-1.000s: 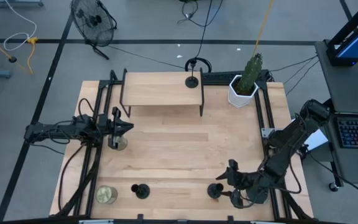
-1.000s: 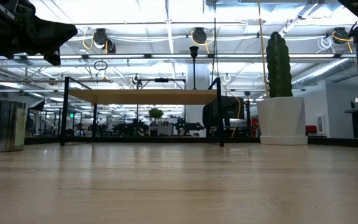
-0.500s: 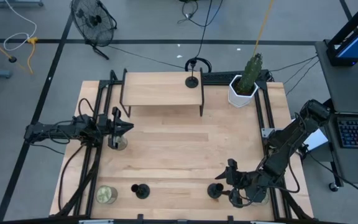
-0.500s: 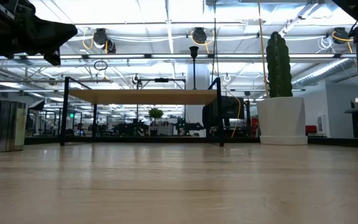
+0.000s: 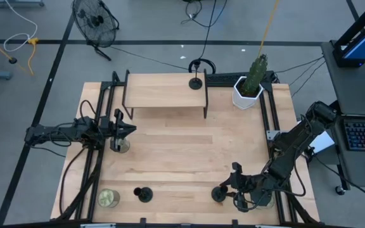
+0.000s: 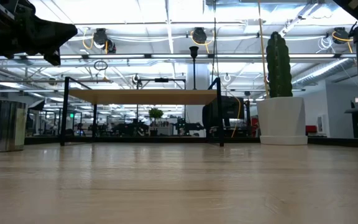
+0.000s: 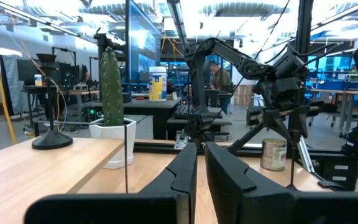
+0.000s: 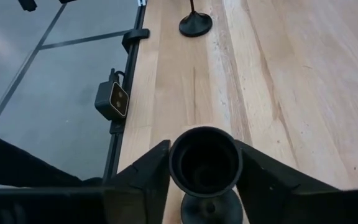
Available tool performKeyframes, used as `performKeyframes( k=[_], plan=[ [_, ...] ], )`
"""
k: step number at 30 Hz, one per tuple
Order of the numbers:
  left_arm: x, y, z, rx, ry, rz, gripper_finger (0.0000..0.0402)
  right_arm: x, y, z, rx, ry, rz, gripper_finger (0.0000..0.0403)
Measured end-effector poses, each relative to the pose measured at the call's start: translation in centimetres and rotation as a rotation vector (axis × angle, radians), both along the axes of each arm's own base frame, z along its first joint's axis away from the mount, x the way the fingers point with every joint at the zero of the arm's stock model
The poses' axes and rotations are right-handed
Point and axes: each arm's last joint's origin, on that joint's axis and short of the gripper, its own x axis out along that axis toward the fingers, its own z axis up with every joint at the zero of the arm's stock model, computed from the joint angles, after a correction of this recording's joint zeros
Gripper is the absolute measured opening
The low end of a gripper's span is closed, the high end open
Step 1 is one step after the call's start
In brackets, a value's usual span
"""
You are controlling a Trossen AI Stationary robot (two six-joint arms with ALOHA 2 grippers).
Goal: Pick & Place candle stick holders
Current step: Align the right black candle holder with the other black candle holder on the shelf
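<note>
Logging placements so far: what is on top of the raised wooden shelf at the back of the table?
One black candle stick holder stands upright near the right end of the shelf. The rest of its top shows bare wood. The tabletop beneath the shelf is hidden from above.

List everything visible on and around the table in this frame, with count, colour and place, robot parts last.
Candle stick holders: three, black. One on the raised shelf, one near the front edge left of centre, one at the front right between the right hand's fingers.
Cans: three, greenish-gold. One at the front left corner, one at the left edge by the left hand, one at the front right under the right arm.
Raised shelf: one, light wood on black legs, back of table.
Cactus in white pot: one, back right.
Fan: one, black, on the floor behind.
Keyboard: one, right of the table.
Left hand: left edge, shut, empty.
Right hand: front right, around the holder's cup.
</note>
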Motion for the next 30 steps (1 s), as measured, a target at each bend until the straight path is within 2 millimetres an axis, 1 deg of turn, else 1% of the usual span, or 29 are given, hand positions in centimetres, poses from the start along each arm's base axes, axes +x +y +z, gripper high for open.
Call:
performKeyframes(
  k=[3,5,11,18,25,30],
  plan=[
    [0.0,0.0,0.0,0.000,0.000,0.000,0.0037,0.0,0.0,0.0,-0.002,0.000,0.001,0.0133],
    [0.0,0.0,0.0,0.000,0.000,0.000,0.0037,0.0,0.0,0.0,-0.003,-0.005,0.004,0.0128],
    [0.0,0.0,0.0,0.000,0.000,0.000,0.0037,0.0,0.0,0.1,-0.001,-0.009,0.001,0.0138],
    [0.0,0.0,0.0,0.000,0.000,0.000,0.0037,0.2,0.1,0.3,0.018,-0.028,-0.001,0.0131],
    [0.0,0.0,0.0,0.000,0.000,0.000,0.0037,1.2,-0.3,1.1,0.047,-0.104,-0.012,0.0132],
    [0.0,0.0,0.0,0.000,0.000,-0.001,0.0037,2.2,-1.2,1.7,0.059,-0.147,-0.044,0.0132]
  ],
)
